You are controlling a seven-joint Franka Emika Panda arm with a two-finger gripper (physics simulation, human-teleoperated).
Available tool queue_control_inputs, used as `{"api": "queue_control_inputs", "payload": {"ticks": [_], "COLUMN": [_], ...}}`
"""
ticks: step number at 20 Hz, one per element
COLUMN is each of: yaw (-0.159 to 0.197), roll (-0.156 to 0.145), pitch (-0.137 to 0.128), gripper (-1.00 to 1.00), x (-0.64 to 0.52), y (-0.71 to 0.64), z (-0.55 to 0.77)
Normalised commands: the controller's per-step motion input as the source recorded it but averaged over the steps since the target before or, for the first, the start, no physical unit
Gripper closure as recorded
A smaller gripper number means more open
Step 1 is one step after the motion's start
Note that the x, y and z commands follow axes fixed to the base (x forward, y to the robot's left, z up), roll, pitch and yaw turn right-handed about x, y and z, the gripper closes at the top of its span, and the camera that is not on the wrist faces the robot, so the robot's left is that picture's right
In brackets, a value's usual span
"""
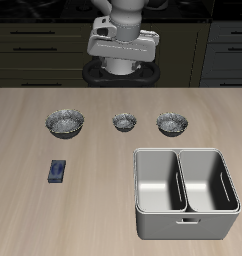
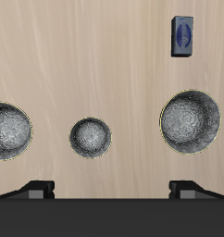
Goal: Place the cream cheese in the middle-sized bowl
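Small flat dark-blue cream cheese box (image 1: 57,171) lies alone on the wooden table (image 1: 93,210), nearer the front edge, well apart from the three bowls. Middle-sized speckled grey bowl (image 1: 172,122) empty. Gripper (image 1: 124,62) high at back, fingers (image 2: 35,190) spread apart, holding nothing. Box probably light, rigid, slightly slick; pinch across its narrow sides.

On my worktop (image 1: 113,165) I count 3 grey bowls (image 1: 66,121) (image 1: 124,121) (image 1: 172,122), 1 cream cheese box (image 1: 57,171), 1 grey bin (image 1: 185,193) w/ 2 compartments.
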Motion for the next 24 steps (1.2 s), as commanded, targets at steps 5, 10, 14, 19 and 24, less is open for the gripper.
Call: {"api": "queue_control_inputs", "payload": {"ticks": [5,10,14,19,24], "yaw": [0.019,0.001,0.029,-0.010,-0.009], "roll": [0.014,-0.001,-0.013,-0.004,-0.002], "pitch": [-0.004,0.019,0.017,-0.009,-0.011], "gripper": [-1.00,-1.00,-1.00,-1.00,-1.00], "x": [0.15,0.27,0.23,0.20,0.20], "y": [-0.25,-0.41,-0.40,-0.43,-0.43], "z": [0.05,0.00,0.02,0.09,0.12]}}
